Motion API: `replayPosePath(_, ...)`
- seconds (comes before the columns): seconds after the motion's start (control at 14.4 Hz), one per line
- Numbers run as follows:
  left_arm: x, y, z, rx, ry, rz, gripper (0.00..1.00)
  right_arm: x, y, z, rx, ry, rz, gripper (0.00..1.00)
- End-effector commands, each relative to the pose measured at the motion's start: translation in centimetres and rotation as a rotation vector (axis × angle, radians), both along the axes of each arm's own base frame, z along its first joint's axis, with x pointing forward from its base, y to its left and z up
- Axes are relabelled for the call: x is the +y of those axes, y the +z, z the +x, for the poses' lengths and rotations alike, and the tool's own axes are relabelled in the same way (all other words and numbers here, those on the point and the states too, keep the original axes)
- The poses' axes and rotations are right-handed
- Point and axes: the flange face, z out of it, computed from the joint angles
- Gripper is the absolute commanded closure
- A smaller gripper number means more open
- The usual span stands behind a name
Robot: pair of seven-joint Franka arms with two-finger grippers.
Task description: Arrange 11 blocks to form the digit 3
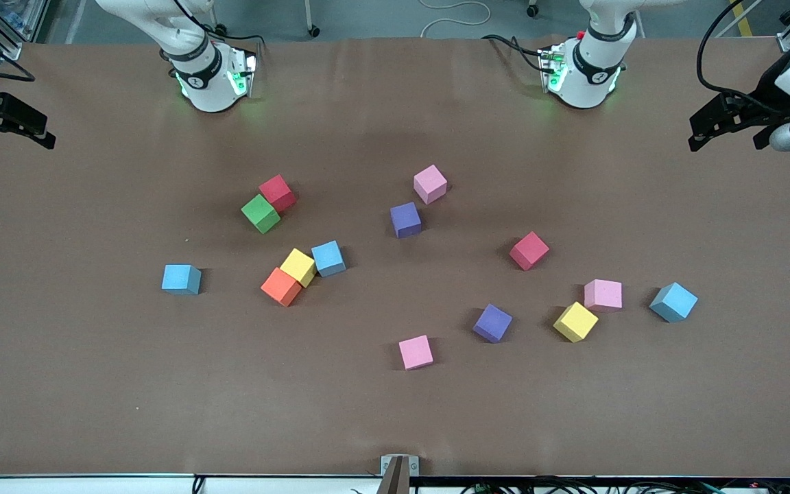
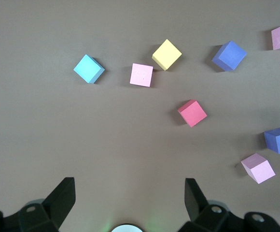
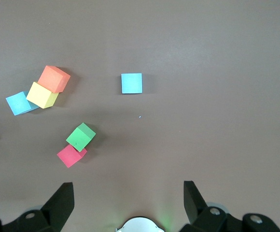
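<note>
Brown paper-covered counter (image 1: 93,384), both arm bases along one edge, cables trailing off it. Fourteen blocks scattered loose, no digit 3 formed.

Right arm's end: red block (image 1: 278,193) touching green block (image 1: 260,213), red one farther from the front camera. Nearer the camera, a touching row of three: blue block (image 1: 328,258), yellow block (image 1: 297,267), orange block (image 1: 280,286). Lone light-blue block (image 1: 181,279) well apart, closer to the right arm's end.

Middle: pink block (image 1: 430,184) and purple block (image 1: 405,219) near each other, not touching. Another pink cube (image 1: 415,352) sits nearest the camera, alone.

Left arm's end: second red cube (image 1: 529,250) alone. Nearer the camera, second purple cube (image 1: 492,322), second yellow cube (image 1: 575,321), third pink cube (image 1: 603,295) and tilted light-blue cube (image 1: 673,302). The yellow and pink ones are just beside each other; I can't tell if their corners touch.

Left gripper (image 1: 700,134) parked up at the left arm's end of the counter, fingers spread, nothing in it. Right gripper (image 1: 38,134) same at the right arm's end: released, empty. Both arms waiting, clear of all blocks.
</note>
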Motion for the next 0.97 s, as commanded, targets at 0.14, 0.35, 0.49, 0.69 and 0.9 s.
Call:
replayPosePath(0.14,0.2,0.3,-0.2,0.006,-0.008,0.019,0.00,0.0,0.3,-0.1,-0.009,0.002,-0.010,0.00)
replayPosePath(0.35,0.3,0.3,1.6,0.002,-0.015,0.010,0.00,0.0,0.2,-0.2,-0.001,0.002,-0.010,0.00)
replayPosePath(0.49,-0.4,-0.8,1.9,0.023,-0.017,0.009,0.00,0.0,0.2,-0.2,0.001,0.002,-0.010,0.00)
replayPosePath(0.69,-2.1,-5.7,2.9,0.108,-0.028,0.012,0.00,0.0,0.1,-0.2,0.004,0.002,-0.010,0.00)
replayPosePath(0.9,-5.2,-10.8,3.1,0.105,0.029,0.020,0.00,-0.2,0.1,-0.2,0.004,-0.001,-0.010,0.00)
